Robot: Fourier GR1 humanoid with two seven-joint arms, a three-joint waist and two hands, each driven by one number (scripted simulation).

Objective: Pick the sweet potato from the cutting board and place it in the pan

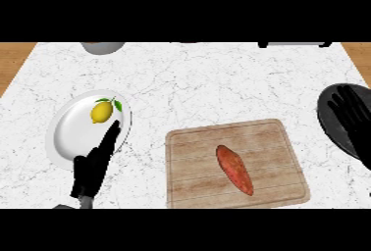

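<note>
Sweet potato (235, 169) well apart from right hand (354, 122)

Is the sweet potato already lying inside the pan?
No, the sweet potato lies on the cutting board, apart from the pan at the view's right edge.

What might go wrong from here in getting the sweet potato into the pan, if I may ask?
The sweet potato lies slanted on the cutting board and tapers at both ends, so fingers might slip along it. The pan is cut off by the view's right edge, so the drop could catch its rim. The left hand overlaps the plate with the lemon and might nudge it.
</note>
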